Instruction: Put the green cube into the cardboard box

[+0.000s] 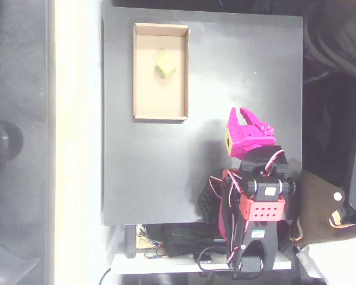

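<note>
One view to go on, overhead: green cube [166,65] sits on the floor of the cardboard box [137,71], upper half. Gripper [242,114] is well apart, near the arm's base, fingers slightly spread and empty (task looks done).

A dark grey table [166,172] is filling the middle of the overhead view. A pale strip [77,148] is running along its left edge. Tangled cables [172,246] are lying on a white shelf [166,264] at its near edge.
</note>
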